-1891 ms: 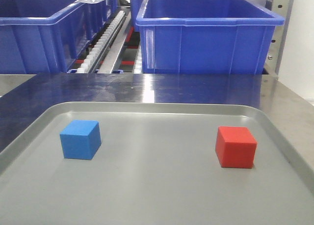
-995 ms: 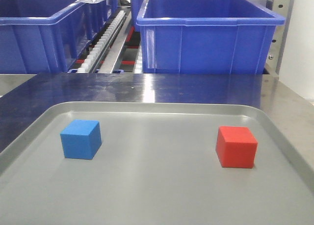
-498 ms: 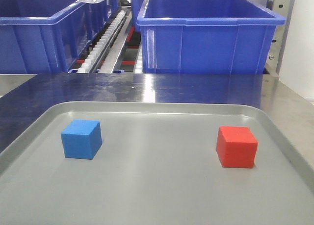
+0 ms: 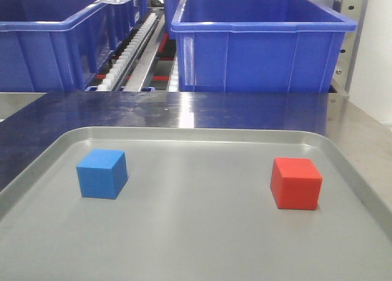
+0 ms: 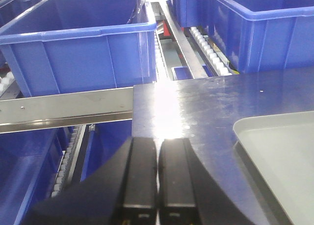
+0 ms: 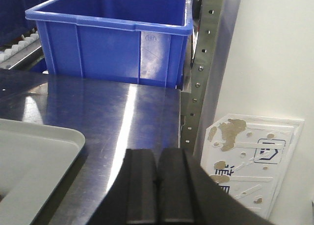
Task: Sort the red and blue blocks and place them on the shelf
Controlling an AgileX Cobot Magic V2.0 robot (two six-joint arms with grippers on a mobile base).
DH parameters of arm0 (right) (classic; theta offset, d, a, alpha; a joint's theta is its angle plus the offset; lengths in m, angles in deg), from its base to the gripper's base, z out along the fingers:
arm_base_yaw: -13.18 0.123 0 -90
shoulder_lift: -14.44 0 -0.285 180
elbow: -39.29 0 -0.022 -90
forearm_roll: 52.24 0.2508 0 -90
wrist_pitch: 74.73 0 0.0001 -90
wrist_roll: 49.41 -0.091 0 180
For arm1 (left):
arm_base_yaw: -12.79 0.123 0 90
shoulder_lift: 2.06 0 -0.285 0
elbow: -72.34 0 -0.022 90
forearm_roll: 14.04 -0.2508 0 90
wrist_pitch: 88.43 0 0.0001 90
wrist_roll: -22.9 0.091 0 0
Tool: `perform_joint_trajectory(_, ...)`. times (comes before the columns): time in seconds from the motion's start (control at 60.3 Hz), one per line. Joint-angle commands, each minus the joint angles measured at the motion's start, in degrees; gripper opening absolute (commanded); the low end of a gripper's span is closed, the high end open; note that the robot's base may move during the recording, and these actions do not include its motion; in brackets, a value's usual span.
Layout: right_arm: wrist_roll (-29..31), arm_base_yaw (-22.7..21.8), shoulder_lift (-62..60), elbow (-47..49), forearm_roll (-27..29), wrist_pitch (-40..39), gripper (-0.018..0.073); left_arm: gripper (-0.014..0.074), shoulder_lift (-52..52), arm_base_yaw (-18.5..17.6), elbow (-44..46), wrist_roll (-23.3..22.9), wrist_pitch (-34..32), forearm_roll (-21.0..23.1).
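- Closed on nothing: left gripper (image 5: 157,144) jaws pressed together just off the tray's (image 5: 284,151) left corner. Right gripper (image 6: 158,154) jaws likewise shut and empty, off the tray's right corner.
- No real change over the last two seconds: blue block (image 4: 101,174) on the tray's left half, red block (image 4: 296,183) on its right half, well apart, neither touched. Probable meaning: sorting not yet begun, both picks ahead.
- Only in the front view: both blocks. Only in the left wrist view: the shelf (image 5: 64,107) with its screwed front rail.

One cube (image 4: 101,174) lies left, another cube (image 4: 296,183) right on the tray (image 4: 196,136), bins (image 4: 263,54) behind, seemingly on the shelf (image 4: 130,48)
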Motion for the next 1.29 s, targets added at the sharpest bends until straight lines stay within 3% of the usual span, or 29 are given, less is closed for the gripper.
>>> perform_joint_trajectory(0.0, 0.4, -0.4, -1.2, 1.2, 0.0, -4.7, 0.0059, 0.0124, 1.0, 0.0, -2.5, 0.1, -4.7, 0.0)
perform_joint_trajectory(0.182, 0.3, -0.4, -1.2, 1.2, 0.2, -4.8, 0.0059, 0.0124, 1.0, 0.0, -2.5, 0.1, -4.7, 0.0)
perform_joint_trajectory(0.332, -3.0, 0.3, 1.7, 1.8, 0.4, -5.3, 0.0059, 0.0125, 1.0, 0.0, -2.5, 0.1, -4.7, 0.0)
perform_joint_trajectory(0.829, -4.1, 1.5, 30.7, 15.1, 0.8, -6.1, 0.0059, 0.0124, 1.0, 0.0, -2.5, 0.1, -4.7, 0.0)
perform_joint_trajectory(1.144, -5.2, 1.5, 45.9, 33.0, 9.2, 14.3, 0.0059, 0.0124, 1.0, 0.0, -2.5, 0.1, -4.7, 0.0)
perform_joint_trajectory(1.277, -5.2, 1.5, 49.9, 37.6, 9.5, 19.5, 0.0059, 0.0124, 1.0, 0.0, -2.5, 0.1, -4.7, 0.0)
